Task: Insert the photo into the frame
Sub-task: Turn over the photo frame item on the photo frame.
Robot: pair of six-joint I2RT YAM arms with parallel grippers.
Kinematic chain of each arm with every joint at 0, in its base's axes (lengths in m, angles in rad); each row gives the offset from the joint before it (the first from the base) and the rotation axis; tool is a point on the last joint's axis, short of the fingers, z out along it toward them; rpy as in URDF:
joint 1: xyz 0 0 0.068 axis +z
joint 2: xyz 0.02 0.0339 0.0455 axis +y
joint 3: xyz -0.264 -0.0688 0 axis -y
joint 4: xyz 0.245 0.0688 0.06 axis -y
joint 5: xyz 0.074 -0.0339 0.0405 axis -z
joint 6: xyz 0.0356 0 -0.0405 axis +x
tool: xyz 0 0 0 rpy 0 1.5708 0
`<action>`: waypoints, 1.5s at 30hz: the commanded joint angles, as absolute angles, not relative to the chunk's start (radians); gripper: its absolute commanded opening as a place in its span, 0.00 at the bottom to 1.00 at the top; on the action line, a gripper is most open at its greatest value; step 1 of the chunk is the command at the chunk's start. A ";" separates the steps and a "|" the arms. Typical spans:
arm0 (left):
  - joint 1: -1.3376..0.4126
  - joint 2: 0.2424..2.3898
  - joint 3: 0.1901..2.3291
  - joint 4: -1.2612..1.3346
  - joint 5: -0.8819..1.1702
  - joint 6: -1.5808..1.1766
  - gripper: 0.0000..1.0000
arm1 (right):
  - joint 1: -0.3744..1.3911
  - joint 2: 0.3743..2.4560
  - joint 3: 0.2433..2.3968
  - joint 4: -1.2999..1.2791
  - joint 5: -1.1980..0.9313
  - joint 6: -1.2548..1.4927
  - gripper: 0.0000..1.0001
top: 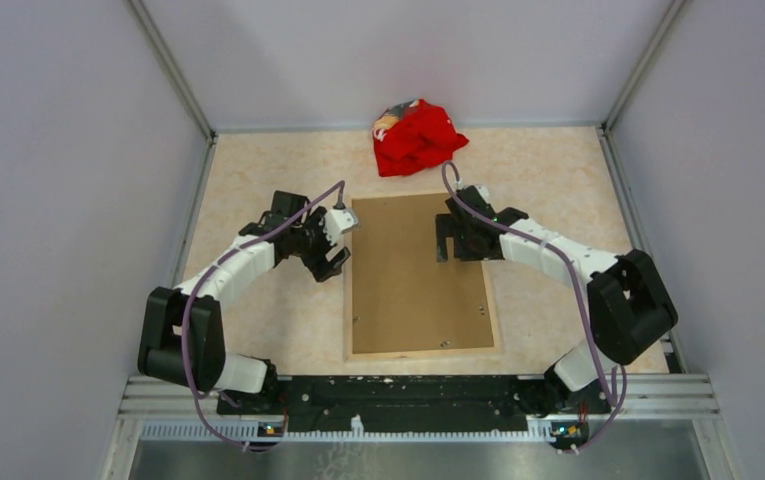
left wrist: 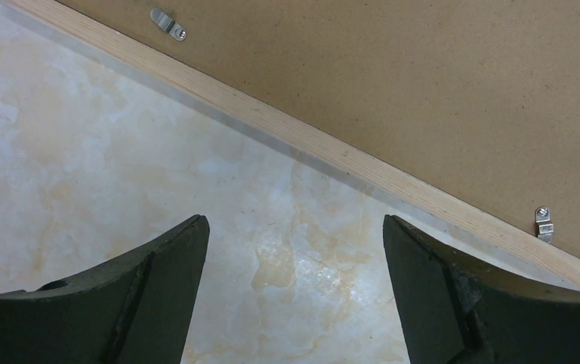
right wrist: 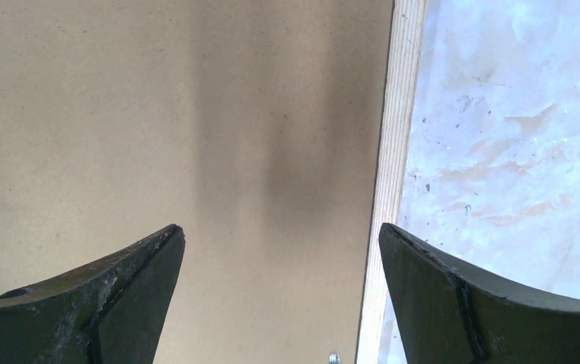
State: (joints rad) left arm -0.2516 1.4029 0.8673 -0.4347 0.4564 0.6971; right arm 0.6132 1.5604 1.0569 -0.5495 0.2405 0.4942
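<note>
While the frame (top: 423, 352) lies face down in the middle of the marble-patterned worktop (top: 258, 190), with its pale wood back edges up and a plain brown backing board (top: 413, 290) filling it, one arm stands at each of its long sides. The left tool (top: 336, 250) hangs just beside the frame's left edge, towards the far end and over bare worktop, its jaws spread wide with nothing between them. In its wrist view the wood edge runs slantwise beyond the fingertips, and two small metal clips (left wrist: 169, 23) sit on the board close to that edge. The right tool (top: 461, 250) is over the far right part of the frame, equally wide and empty. One finger is above the board and the other above the worktop, with the right wood edge between them; whether it touches cannot be told. A crumpled red cloth (top: 418, 140) sits at the far edge of the worktop, near the frame's far end
</note>
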 commanded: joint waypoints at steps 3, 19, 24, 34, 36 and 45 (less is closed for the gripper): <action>-0.256 1.376 0.883 -0.446 0.475 0.715 0.91 | 0.629 1.502 1.087 -0.575 0.273 0.479 0.99; -0.255 1.462 0.930 -0.462 0.497 0.644 0.89 | 0.609 1.439 1.082 -0.419 0.180 0.469 0.71; -0.255 1.561 1.000 -0.509 0.585 0.603 0.77 | 0.623 1.412 1.008 -0.243 0.014 0.543 0.12; -0.245 1.620 0.976 -0.516 0.651 0.640 0.56 | 0.851 1.386 0.687 0.215 -0.041 0.792 0.00; -0.245 1.628 0.978 -0.519 0.653 0.644 0.48 | 0.908 1.398 0.657 0.282 -0.007 0.807 0.00; -0.244 1.679 0.985 -0.525 0.682 0.648 0.33 | 1.032 1.567 0.687 0.444 0.003 0.782 0.00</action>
